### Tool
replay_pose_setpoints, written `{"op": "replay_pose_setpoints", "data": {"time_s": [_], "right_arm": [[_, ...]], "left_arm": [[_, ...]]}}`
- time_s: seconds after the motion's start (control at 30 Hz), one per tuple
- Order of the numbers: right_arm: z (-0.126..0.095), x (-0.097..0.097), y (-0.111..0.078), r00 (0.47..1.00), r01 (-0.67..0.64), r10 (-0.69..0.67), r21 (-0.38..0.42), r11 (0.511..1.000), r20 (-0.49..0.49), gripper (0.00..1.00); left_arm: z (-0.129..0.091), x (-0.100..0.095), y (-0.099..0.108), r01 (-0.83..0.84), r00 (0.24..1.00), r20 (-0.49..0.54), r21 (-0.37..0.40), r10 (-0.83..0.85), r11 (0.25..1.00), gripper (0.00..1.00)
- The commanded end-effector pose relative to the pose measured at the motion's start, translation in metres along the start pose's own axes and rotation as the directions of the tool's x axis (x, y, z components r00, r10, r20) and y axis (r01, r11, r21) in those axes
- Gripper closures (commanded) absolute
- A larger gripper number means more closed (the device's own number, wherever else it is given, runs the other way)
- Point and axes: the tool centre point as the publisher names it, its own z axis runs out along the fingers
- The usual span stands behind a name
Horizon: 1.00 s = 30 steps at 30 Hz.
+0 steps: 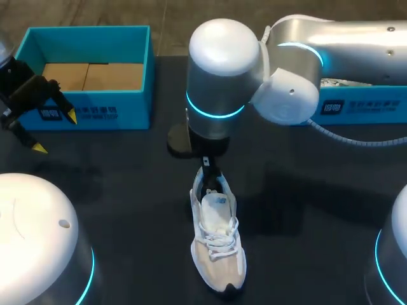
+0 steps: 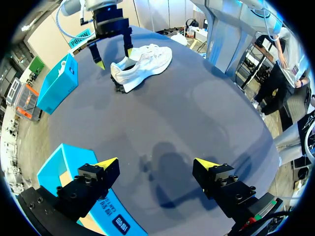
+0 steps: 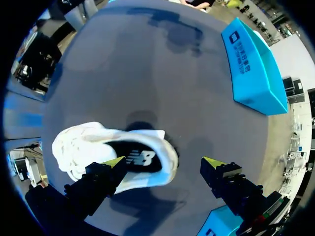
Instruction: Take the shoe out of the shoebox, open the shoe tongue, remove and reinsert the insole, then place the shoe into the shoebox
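Just above the shoe point(image 1: 217, 244) hangs the right pincer point(image 3: 164, 162), fingers spread.

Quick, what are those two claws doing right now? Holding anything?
Left gripper: open, holding nothing.
Right gripper: open over the heel of the shoe, not gripping it.

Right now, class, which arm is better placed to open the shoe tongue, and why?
The right. Its open right gripper hangs directly over the heel end of the shoe. The left gripper is open too, but far off by the open blue shoebox.
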Motion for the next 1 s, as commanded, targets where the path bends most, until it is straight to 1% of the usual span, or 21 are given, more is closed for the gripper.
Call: {"op": "replay_pose_setpoints", "data": {"time_s": [0.03,0.13,0.3,0.37,0.43,0.67,1.0], "right_arm": [[0.019,-0.007,0.003,1.0,-0.001,0.001,-0.005,1.0,-0.024,0.0],[0.027,-0.01,0.001,1.0,0.004,-0.004,-0.008,1.0,-0.03,0.0],[0.037,-0.012,-0.001,0.999,0.024,-0.023,0.025,0.999,-0.028,0.0],[0.041,-0.012,-0.003,0.999,0.029,-0.028,0.014,0.999,-0.029,0.0],[0.044,-0.012,-0.004,0.999,0.036,-0.035,0.028,0.999,-0.026,0.0],[0.056,-0.015,-0.014,0.999,0.027,-0.027,0.019,0.999,-0.025,0.0],[0.071,-0.021,-0.022,0.999,0.016,-0.013,0.041,0.999,-0.052,0.0]], "left_arm": [[0.0,0.001,-0.001,0.001,1.0,-0.001,-0.004,-0.001,1.0,0.0],[0.0,0.001,-0.001,0.001,1.0,-0.001,-0.004,-0.001,1.0,0.0],[0.0,0.001,-0.001,0.001,1.0,-0.001,-0.004,-0.001,1.0,0.0],[0.0,0.001,-0.001,0.001,1.0,-0.001,-0.004,-0.001,1.0,0.0],[0.0,0.001,-0.001,0.001,1.0,-0.001,-0.004,-0.001,1.0,0.0],[0.0,0.001,-0.001,0.001,1.0,-0.001,-0.004,-0.001,1.0,0.0],[0.0,0.001,-0.001,0.001,1.0,-0.001,-0.004,-0.001,1.0,0.0]]}}
